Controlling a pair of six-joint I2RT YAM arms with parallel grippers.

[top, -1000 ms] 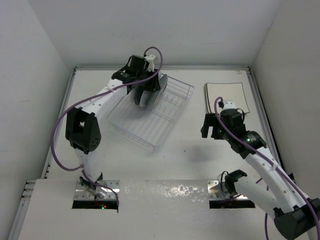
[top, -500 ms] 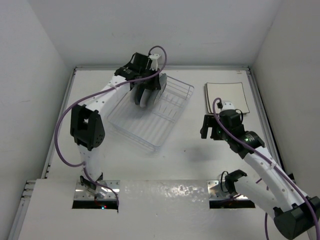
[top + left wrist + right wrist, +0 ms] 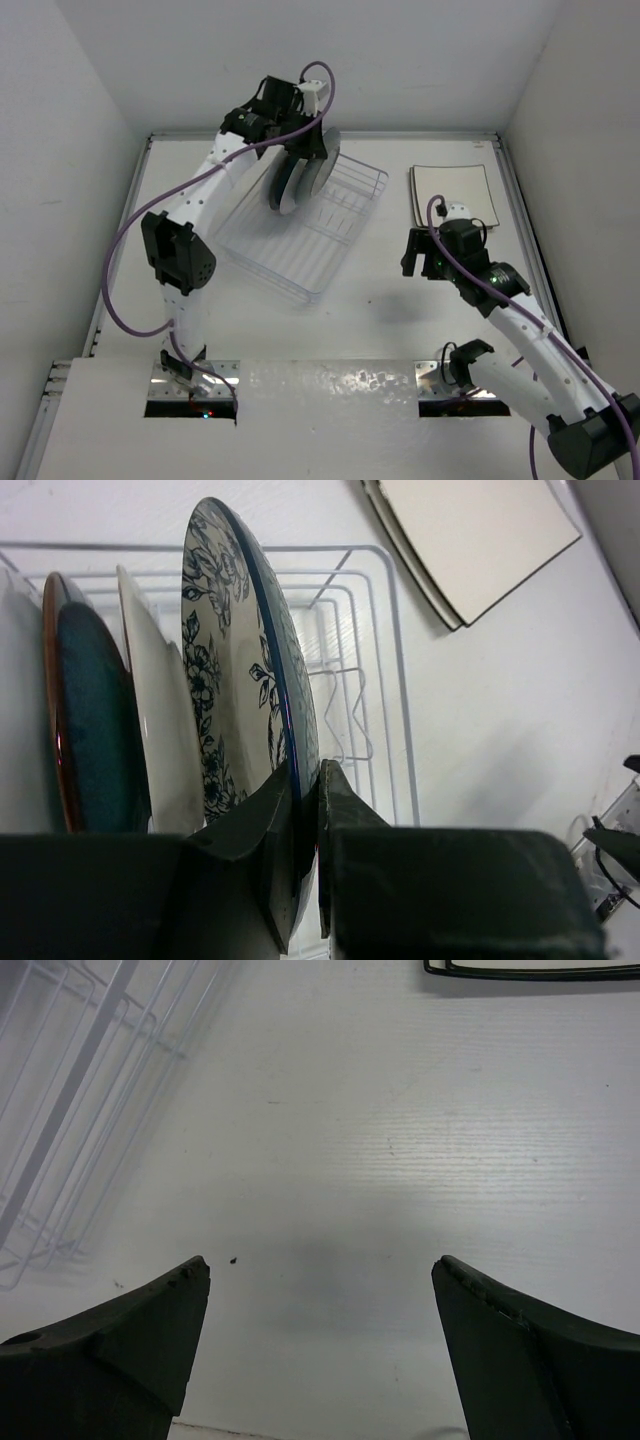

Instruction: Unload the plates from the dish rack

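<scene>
Black left end effector [image 3: 308,780] is clamped on the rim of the blue floral plate [image 3: 235,660], one finger on each face. The plate stands on edge, upright. Left arm [image 3: 185,215] rises from its base at the near left, elbow over the left side of the tabletop [image 3: 380,300]. Its forearm is stretched to the far end of the dish rack [image 3: 300,240] and the wrist is tipped down over the plates. Left of the held plate in the wrist view are a plain white plate [image 3: 160,710] and then the red-and-teal plate [image 3: 85,710], both on edge. The rack sits left of centre, skewed to the tabletop edges. Square cream plates [image 3: 455,195] are stacked flat at far right, well apart from the rack. Right arm [image 3: 520,320] angles in from the near right corner. Right end effector [image 3: 320,1265] hovers over bare tabletop between the rack and the square stack, fingers wide apart, nothing in them.
</scene>
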